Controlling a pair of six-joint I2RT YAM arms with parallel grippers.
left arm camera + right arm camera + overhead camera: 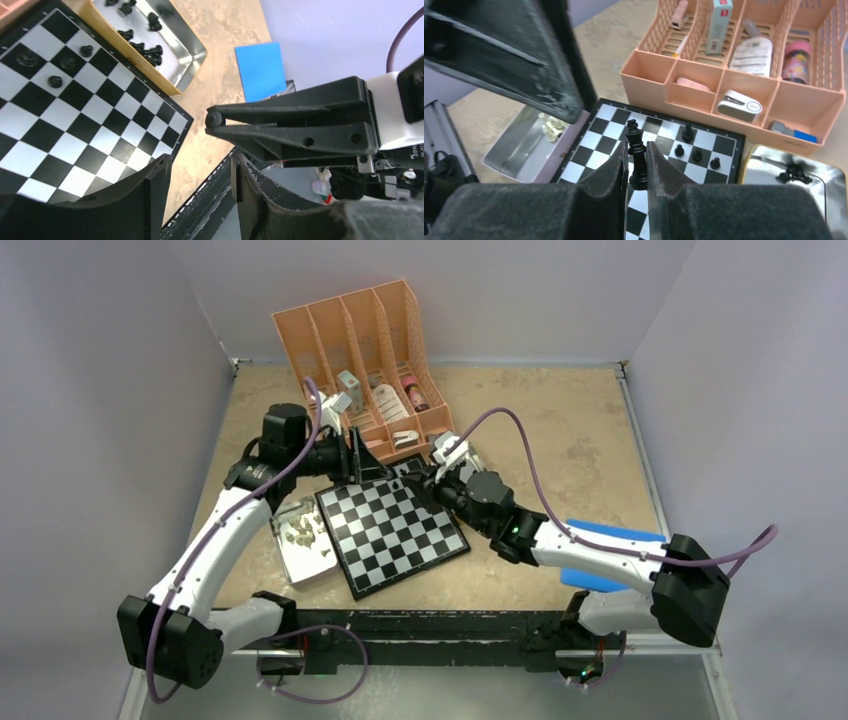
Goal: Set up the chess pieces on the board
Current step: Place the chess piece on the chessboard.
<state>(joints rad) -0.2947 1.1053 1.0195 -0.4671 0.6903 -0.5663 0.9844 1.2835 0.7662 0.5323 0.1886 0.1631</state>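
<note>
The board (400, 540) lies in the middle of the table, with several small black chess pieces (697, 154) standing near its far corner (67, 62). My right gripper (637, 150) is shut on a tall black chess piece with a cross on top (636, 142), holding it upright high above the board (609, 145). My left gripper (200, 172) hangs open and holds nothing, over the board's edge (60, 140) and close beside the right gripper (412, 478). In the top view the left gripper (358, 468) is at the board's far edge.
A metal tray (300, 565) with pale beige pieces (551, 127) lies left of the board. A gold-rimmed tray (192, 50) with loose black pieces (150, 47) lies at the far right. A peach organizer (365, 350) with bottles and boxes stands behind. A blue sheet (610, 540) lies right.
</note>
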